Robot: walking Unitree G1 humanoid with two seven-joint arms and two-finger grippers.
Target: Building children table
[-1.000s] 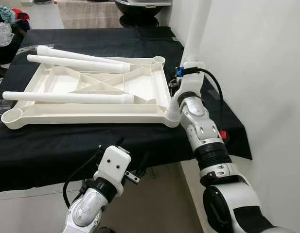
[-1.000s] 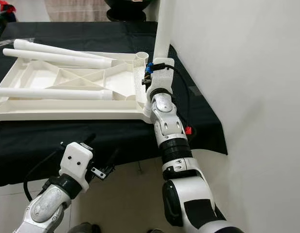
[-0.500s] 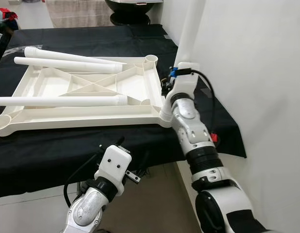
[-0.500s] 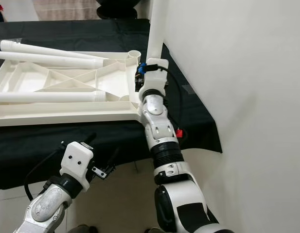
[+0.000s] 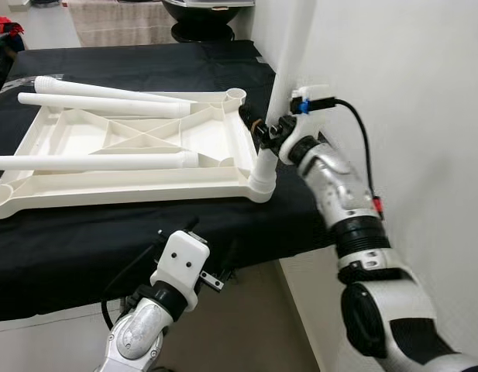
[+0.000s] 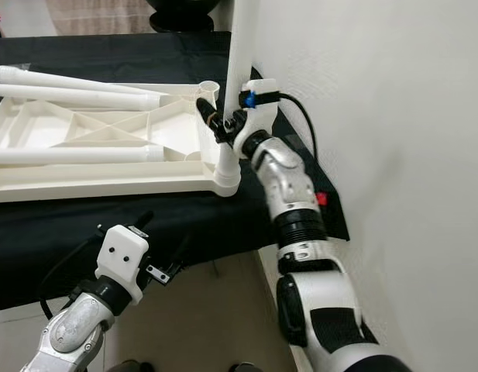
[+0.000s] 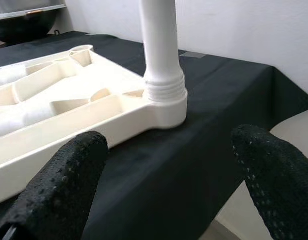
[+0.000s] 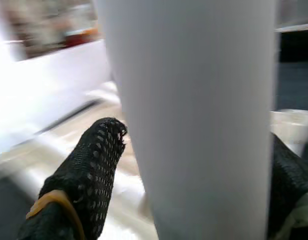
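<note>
Upright white leg (image 5: 287, 70) in tabletop (image 5: 130, 182) corner socket (image 5: 260, 186), right tool (image 5: 263, 133) around it

The upturned table top (image 5: 130, 155) looks like moulded cream plastic, smooth with a soft sheen, its underside ribbed. The upright leg (image 5: 289, 54) standing in the table top's near right corner socket is the same smooth white plastic, with fine ridged rings at its base. The loose legs (image 5: 107, 99) lying across the table top match it. A matt black cloth (image 5: 84, 232) covers the bench beneath. The left gripper (image 7: 163, 175) has fingers (image 7: 59, 180) of black, pimpled rubbery material. The right gripper (image 8: 193, 165) has fingers (image 8: 89, 165) with a black mesh-like texture. Both arms have glossy silver and white shells.
</note>
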